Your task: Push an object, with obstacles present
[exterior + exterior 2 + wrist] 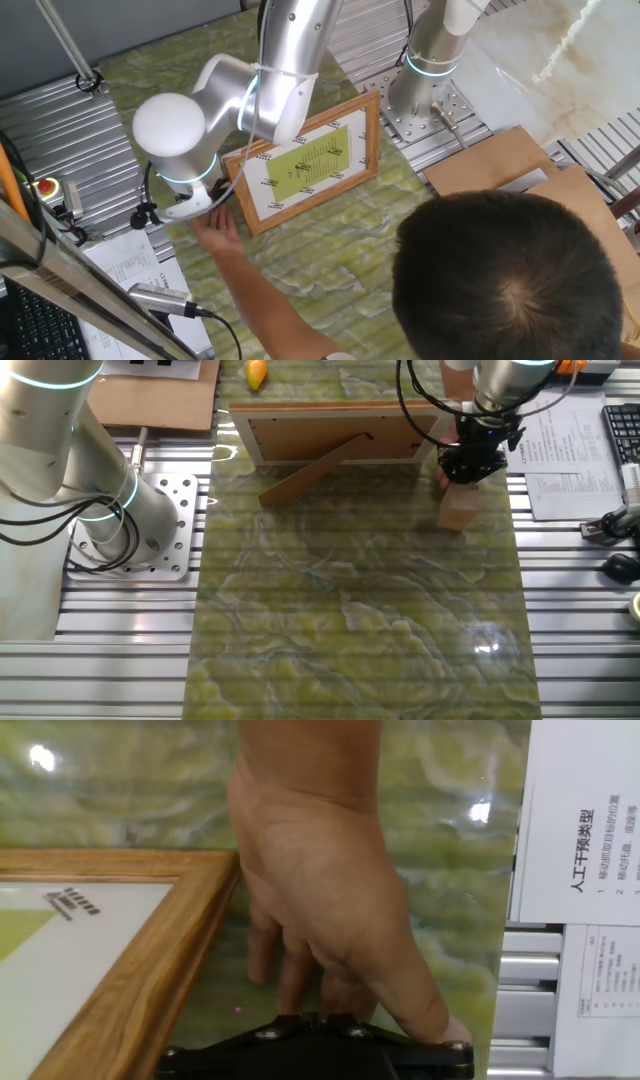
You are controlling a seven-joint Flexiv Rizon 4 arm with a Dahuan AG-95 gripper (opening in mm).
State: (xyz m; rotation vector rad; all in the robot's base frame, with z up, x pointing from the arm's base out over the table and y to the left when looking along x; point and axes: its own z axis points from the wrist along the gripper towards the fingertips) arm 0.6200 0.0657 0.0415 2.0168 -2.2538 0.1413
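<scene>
In one fixed view, a person's hand (215,232) is reaching in beside the picture frame (305,165), under the arm. In the other fixed view, the wooden block (459,508) is sitting just in front of the frame's corner, touching the gripper (470,465). In the hand view, the hand is filling the space beside the frame; whether the claw is clenched, I cannot tell. Any push now risks striking those fingers (300,975).

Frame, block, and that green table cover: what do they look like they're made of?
Picture frame: looks like oak-toned wood, grain visible, with a white mat. Block: pale, plain, probably unfinished wood. Table cover: green marble-patterned sheet, glossy, judging by the lamp glare; likely printed vinyl or similar rather than stone, though that stays open.
</scene>
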